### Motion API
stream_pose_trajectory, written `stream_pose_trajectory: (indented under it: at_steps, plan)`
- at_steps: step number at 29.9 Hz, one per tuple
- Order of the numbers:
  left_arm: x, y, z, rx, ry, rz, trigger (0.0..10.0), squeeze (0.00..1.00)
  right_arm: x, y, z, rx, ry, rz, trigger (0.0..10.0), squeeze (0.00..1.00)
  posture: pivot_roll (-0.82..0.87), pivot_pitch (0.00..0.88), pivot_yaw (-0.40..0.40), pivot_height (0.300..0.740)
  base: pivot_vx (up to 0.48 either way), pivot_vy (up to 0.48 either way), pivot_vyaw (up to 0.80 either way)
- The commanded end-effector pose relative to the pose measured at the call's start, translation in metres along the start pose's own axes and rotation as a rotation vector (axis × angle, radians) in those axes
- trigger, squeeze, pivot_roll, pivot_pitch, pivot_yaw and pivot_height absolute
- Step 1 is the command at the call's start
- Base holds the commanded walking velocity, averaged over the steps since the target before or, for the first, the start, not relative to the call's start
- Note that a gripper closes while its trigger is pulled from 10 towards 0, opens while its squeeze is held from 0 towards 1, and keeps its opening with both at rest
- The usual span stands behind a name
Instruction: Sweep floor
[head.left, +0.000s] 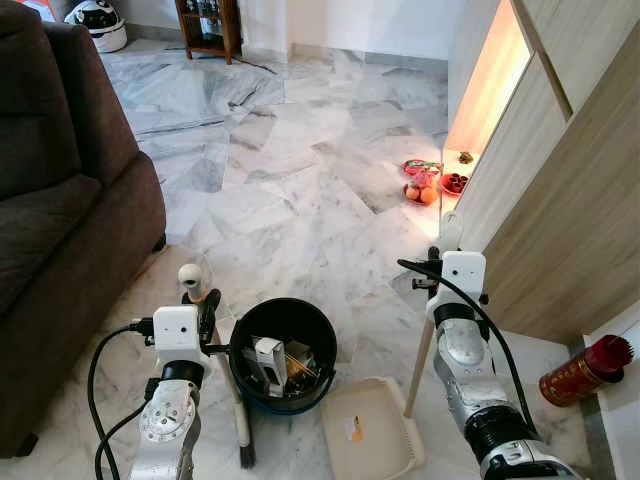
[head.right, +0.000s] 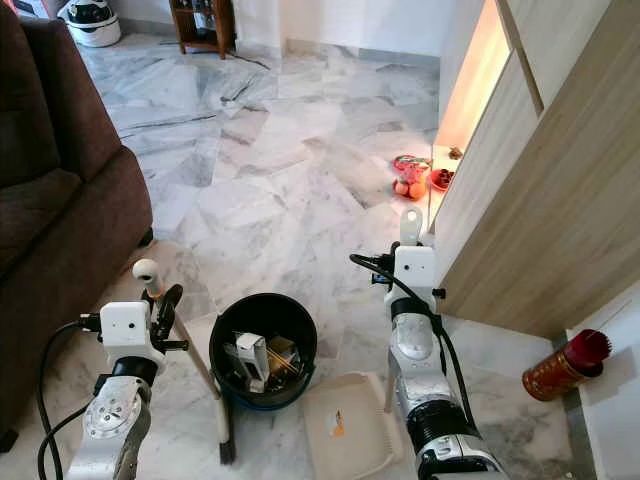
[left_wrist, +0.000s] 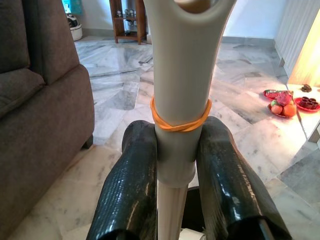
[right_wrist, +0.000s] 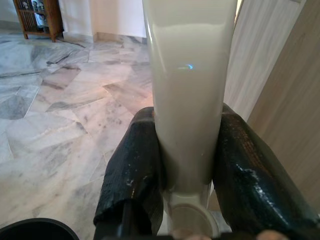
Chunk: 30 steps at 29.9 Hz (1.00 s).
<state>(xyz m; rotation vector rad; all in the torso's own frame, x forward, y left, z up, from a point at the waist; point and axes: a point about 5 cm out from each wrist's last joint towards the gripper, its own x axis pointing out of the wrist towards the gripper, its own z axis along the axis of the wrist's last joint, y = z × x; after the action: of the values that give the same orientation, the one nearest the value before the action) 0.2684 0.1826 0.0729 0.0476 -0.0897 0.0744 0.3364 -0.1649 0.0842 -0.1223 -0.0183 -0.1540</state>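
A floor of grey-veined white marble tiles (head.left: 290, 190) runs back to a white wall, where a small dark wooden shelf unit (head.left: 208, 25) stands. Along the robot's left side sits a dark brown fabric sofa (head.left: 60, 200), and a white and black helmet-shaped object (head.left: 97, 22) rests on the floor behind it. The left gripper (left_wrist: 175, 165) has its two black fingers (left_wrist: 131, 185) clenched around the pale grey plastic handle of a broom (left_wrist: 175, 100), just below an orange rubber band (left_wrist: 179, 120) looped around it; the broom's shaft slants down to dark bristles (head.left: 246, 455) on the floor beside the bin. Just right of it stands a round black waste bin (head.left: 284, 350) holding boxes and scraps. Next comes a cream plastic dustpan (head.left: 366, 432) lying flat on the tiles, its long cream handle (right_wrist: 187, 90) rising upright into the right gripper (right_wrist: 187, 165), whose fingers (right_wrist: 135, 165) grip it from both sides. Farther right, red plates of fruit (head.left: 428, 180) sit on the floor beside a lit opening in a light wood panelled wall (head.left: 560, 190). A red cylindrical can with gold lettering (head.left: 585, 370) stands upright at the far right.
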Motion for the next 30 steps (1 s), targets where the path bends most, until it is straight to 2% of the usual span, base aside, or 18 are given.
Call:
stream_pose_trajectory:
  at_steps: [1,16,30]
  plan:
    - [-0.0035,-0.0009,-0.0020,-0.007,0.007,-0.004,10.0,0.00,0.0037,-0.0026,0.0061,0.015,-0.031,-0.014,10.0,0.00,0.10,0.091,-0.046,0.740,0.000,0.000,0.00]
    - [-0.0038,-0.0019,-0.0031,0.004,0.009,-0.014,10.0,0.00,0.0035,-0.0031,0.0025,0.012,-0.025,-0.012,10.0,0.00,0.10,0.068,-0.045,0.740,0.000,0.000,0.00]
    - [-0.0040,-0.0029,-0.0025,0.003,0.007,-0.014,10.0,0.00,0.0025,0.0017,0.0022,0.035,-0.031,0.021,10.0,0.00,0.10,0.072,-0.048,0.740,-0.261,0.000,0.00]
